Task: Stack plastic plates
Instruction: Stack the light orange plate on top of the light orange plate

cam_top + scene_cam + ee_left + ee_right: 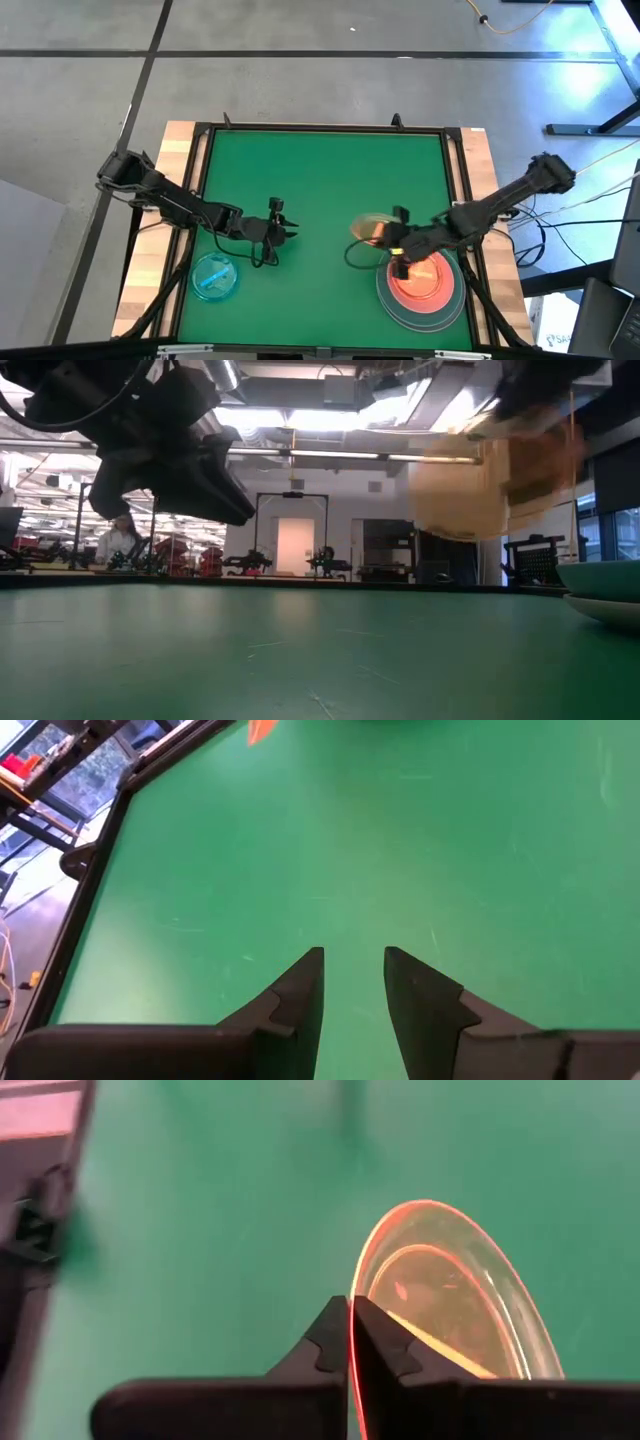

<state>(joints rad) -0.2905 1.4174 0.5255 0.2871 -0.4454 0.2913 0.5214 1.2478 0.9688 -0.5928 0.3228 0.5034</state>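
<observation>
Above the green surface, the right hand pinches a yellow plate's rim; the left hand hangs apart, empty.

A matt green mat covers the table, faintly scratched. Pale bare wood edges it. The small yellow plate is clear, glossy plastic with an orange-glowing rim. The pink plate and grey plate look smooth, opaque plastic. The gripper fingers are matt black.

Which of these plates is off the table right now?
The small yellow plate, pinched by its rim in the right hand. The others lie flat on the green table.
</observation>
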